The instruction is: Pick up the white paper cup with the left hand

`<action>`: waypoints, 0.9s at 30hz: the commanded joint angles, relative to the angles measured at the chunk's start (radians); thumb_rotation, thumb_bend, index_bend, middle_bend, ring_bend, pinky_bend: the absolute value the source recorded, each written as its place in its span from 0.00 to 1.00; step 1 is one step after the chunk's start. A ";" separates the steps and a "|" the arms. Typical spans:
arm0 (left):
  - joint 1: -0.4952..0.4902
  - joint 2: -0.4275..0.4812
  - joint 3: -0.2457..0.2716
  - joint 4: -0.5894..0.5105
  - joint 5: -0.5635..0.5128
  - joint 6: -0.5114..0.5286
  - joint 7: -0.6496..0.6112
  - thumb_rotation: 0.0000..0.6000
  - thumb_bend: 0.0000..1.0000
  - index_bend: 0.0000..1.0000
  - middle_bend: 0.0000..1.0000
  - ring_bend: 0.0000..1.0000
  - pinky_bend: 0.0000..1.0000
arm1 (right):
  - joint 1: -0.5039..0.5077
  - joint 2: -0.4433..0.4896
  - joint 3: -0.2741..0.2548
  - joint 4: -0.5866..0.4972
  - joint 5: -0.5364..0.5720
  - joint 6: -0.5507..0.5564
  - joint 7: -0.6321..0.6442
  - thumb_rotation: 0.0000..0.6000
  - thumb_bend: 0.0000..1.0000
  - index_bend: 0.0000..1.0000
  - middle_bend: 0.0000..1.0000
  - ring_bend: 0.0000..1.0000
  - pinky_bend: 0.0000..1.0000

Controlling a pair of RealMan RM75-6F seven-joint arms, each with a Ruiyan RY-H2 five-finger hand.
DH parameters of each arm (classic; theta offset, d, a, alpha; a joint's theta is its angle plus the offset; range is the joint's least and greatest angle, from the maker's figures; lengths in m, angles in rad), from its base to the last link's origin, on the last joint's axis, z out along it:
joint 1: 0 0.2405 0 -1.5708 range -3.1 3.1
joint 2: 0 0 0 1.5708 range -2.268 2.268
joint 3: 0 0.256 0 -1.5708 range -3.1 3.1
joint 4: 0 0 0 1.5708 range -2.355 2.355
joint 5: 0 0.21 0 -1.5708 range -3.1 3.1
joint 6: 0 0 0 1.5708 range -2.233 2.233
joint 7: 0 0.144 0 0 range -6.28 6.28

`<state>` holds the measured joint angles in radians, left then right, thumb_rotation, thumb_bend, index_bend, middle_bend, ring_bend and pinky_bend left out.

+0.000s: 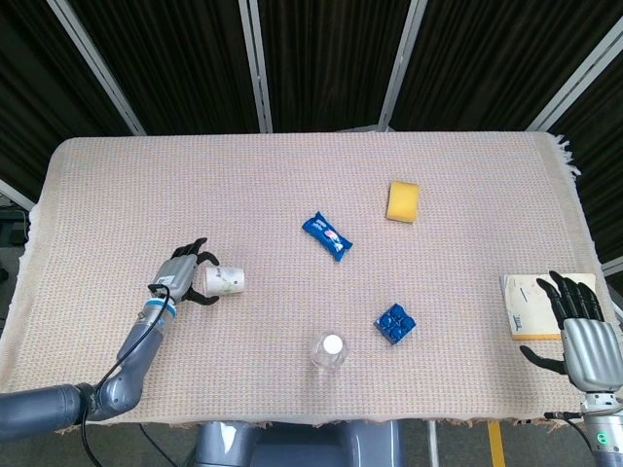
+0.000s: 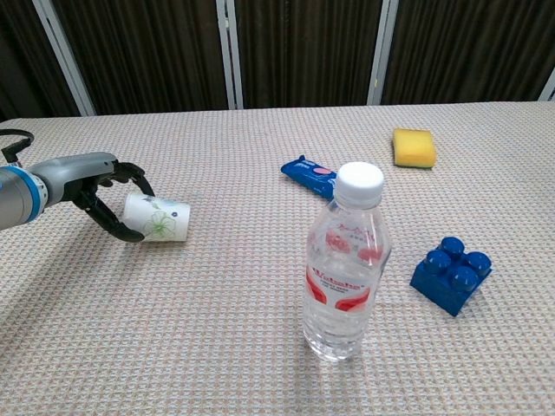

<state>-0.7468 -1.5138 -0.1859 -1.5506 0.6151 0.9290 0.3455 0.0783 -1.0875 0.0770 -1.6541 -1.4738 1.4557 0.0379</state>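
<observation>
The left hand [image 2: 104,195] grips the white paper cup [image 2: 157,217], tipped on its side above the bench [image 2: 260,347]. The right hand [image 1: 581,326] rests with fingers spread, holding nothing.

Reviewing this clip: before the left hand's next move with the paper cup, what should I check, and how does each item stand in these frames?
1. Left hand at the white paper cup: ok, fingers around its rim end.
2. Cup upright: not ok, it lies on its side.
3. Cup clear of the table: cannot tell.
4. Grip firm: cannot tell.
5. Water bottle and blue snack packet clear of the cup: ok.
6. Right hand out of the way: ok, at the right edge by the notepad.
</observation>
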 commanded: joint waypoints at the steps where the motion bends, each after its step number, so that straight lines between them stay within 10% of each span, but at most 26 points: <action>1: -0.012 0.029 0.019 -0.010 -0.034 0.004 0.049 1.00 0.11 0.16 0.00 0.00 0.00 | 0.000 0.000 -0.001 -0.001 -0.002 0.001 -0.002 1.00 0.06 0.09 0.00 0.00 0.00; 27: -0.234 -0.032 0.030 -0.151 -0.306 0.213 0.509 1.00 0.11 0.26 0.00 0.00 0.00 | -0.003 0.003 -0.003 -0.004 -0.008 0.010 0.003 1.00 0.05 0.09 0.00 0.00 0.00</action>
<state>-0.9625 -1.5292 -0.1585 -1.6923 0.3320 1.1211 0.8307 0.0753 -1.0842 0.0742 -1.6578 -1.4815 1.4659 0.0410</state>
